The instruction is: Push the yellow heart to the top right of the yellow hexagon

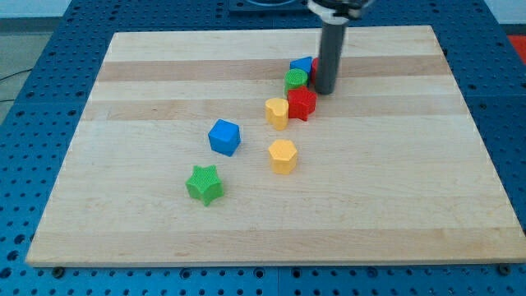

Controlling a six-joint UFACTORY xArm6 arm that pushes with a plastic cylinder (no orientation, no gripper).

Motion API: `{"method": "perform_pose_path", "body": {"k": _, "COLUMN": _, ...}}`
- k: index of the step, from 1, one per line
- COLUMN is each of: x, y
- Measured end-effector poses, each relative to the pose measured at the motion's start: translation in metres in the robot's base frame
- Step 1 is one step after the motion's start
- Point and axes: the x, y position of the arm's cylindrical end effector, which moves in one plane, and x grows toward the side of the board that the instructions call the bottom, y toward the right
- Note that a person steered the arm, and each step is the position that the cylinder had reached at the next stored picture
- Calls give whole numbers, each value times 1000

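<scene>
The yellow heart [277, 113] lies near the board's middle, touching a red block [302, 104] on its right. The yellow hexagon [283, 155] lies below it, a little to the right, with a gap between them. My tip [324, 90] rests on the board just right of the red block and the green block [296, 80], up and right of the yellow heart, apart from it.
A blue block [302, 65] and a sliver of another red block [315, 67] sit behind the rod at the cluster's top. A blue cube [223, 136] and a green star [204, 183] lie at lower left. The wooden board [411, 197] ends at blue perforated table.
</scene>
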Motion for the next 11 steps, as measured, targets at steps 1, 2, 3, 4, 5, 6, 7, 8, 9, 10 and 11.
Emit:
{"method": "perform_pose_path", "body": {"k": 1, "x": -16, "y": -12}}
{"method": "perform_pose_path", "body": {"k": 2, "x": -34, "y": -46}}
{"method": "perform_pose_path", "body": {"k": 3, "x": -36, "y": -59}}
{"method": "perform_pose_path", "body": {"k": 4, "x": 0, "y": -18}}
{"method": "perform_pose_path", "body": {"k": 5, "x": 19, "y": -68}}
{"method": "perform_pose_path", "body": {"k": 6, "x": 26, "y": -90}}
{"method": "perform_pose_path", "body": {"k": 7, "x": 48, "y": -57}}
{"method": "perform_pose_path", "body": {"k": 8, "x": 67, "y": -59}}
{"method": "perform_pose_path", "body": {"k": 9, "x": 88, "y": -58}}
{"method": "perform_pose_path", "body": {"k": 10, "x": 93, "y": -14}}
{"method": "perform_pose_path", "body": {"k": 11, "x": 79, "y": -7}}
